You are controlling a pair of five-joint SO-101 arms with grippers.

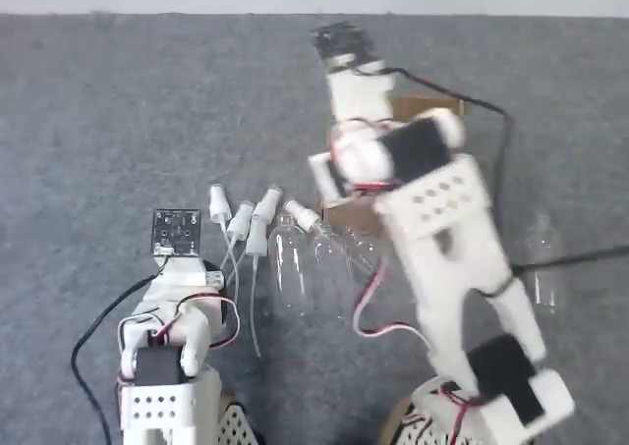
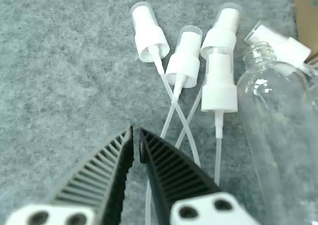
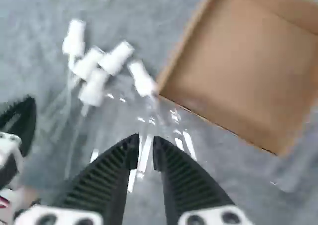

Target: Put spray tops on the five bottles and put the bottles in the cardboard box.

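Note:
Several white spray tops (image 2: 184, 58) with thin dip tubes lie loose on the grey carpet, also seen as a cluster of spray tops (image 1: 241, 219). Clear bottles (image 1: 295, 263) without tops lie side by side next to them, the nearest bottle (image 2: 278, 111) beside the tubes. My left gripper (image 2: 136, 133) is shut and empty, just short of the crossed tubes. My right gripper (image 3: 144, 140) is shut and empty, raised above the bottles (image 3: 149, 135) near a corner of the open, empty cardboard box (image 3: 248, 71). The right arm (image 1: 432, 209) hides most of the box (image 1: 432, 106) from above.
One more clear bottle (image 1: 541, 258) stands apart at the right, beyond the right arm. The left arm's gripper (image 3: 15, 120) shows at the edge of the right wrist view. Bare grey carpet (image 1: 118, 121) stretches to the left and back.

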